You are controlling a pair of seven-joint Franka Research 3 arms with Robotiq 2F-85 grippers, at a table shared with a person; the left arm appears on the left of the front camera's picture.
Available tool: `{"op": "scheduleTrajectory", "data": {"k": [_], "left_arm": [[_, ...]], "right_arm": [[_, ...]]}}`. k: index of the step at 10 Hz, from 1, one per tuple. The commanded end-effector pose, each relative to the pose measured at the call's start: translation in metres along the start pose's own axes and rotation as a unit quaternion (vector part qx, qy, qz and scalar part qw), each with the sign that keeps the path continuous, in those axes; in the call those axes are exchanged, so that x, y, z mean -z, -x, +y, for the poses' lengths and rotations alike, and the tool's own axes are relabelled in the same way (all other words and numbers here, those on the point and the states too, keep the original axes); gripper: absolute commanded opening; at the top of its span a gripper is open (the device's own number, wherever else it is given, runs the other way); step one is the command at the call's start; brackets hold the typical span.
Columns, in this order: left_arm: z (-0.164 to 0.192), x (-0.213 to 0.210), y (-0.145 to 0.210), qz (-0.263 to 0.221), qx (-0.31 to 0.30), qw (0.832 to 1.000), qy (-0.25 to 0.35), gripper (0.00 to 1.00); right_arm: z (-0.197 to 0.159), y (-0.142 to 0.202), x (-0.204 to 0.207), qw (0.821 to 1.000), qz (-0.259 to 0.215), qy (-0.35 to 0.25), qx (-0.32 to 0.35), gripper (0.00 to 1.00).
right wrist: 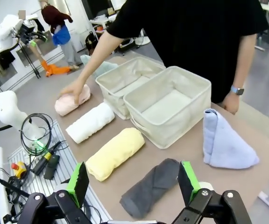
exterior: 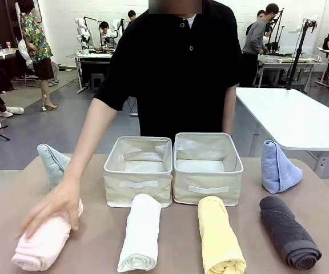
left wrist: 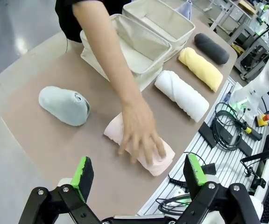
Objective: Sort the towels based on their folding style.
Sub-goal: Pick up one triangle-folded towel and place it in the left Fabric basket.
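**Sorting not begun: a hand rests on the pink roll**

Front view: all six towels lie outside the two beige bins (exterior: pixel 116 184). Along the near row, left to right, are the rolled pink towel (exterior: pixel 39 246), white towel (exterior: pixel 140 231), yellow towel (exterior: pixel 219 235) and dark grey towel (exterior: pixel 289 231). The pale green cone (exterior: pixel 52 163) stands far left and the light blue cone (exterior: pixel 279 169) far right. The person's hand (exterior: pixel 55 206) lies on the pink towel.

Left wrist view: the left gripper (left wrist: pixel 139 171) is spread wide and empty, aimed at the pink towel.

Right wrist view: the right gripper (right wrist: pixel 132 177) is wide and empty, above the yellow and dark grey towels.

Next, I judge, a gripper must close on a free roll and pick a bin for the rolls.

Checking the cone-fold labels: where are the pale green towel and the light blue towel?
pale green towel (exterior: pixel 52 164), front view, middle of its folded face.
light blue towel (exterior: pixel 276 170), front view, middle of its front face.
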State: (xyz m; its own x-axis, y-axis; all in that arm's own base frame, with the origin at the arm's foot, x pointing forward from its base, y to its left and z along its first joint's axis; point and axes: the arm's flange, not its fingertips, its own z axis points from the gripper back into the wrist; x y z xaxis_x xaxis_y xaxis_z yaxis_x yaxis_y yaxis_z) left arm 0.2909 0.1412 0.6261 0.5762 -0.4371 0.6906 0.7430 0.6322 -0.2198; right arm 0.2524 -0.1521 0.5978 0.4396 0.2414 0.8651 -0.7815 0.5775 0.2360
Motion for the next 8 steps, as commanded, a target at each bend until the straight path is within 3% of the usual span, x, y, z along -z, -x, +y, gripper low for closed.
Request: {"op": "scheduleTrajectory", "data": {"k": [1, 8], "left_arm": [[-0.0011, 0.0000, -0.0008, 0.002, 0.004, 1.000, 0.002, 1.00], [-0.0011, 0.0000, -0.0008, 0.002, 0.004, 1.000, 0.002, 1.00]], "right_arm": [[-0.0001, 0.0001, -0.0011, 1.000, 0.004, -0.001, -0.007, 1.00], [-0.0001, 0.0001, -0.0011, 1.000, 0.004, -0.001, -0.007, 1.00]]}}
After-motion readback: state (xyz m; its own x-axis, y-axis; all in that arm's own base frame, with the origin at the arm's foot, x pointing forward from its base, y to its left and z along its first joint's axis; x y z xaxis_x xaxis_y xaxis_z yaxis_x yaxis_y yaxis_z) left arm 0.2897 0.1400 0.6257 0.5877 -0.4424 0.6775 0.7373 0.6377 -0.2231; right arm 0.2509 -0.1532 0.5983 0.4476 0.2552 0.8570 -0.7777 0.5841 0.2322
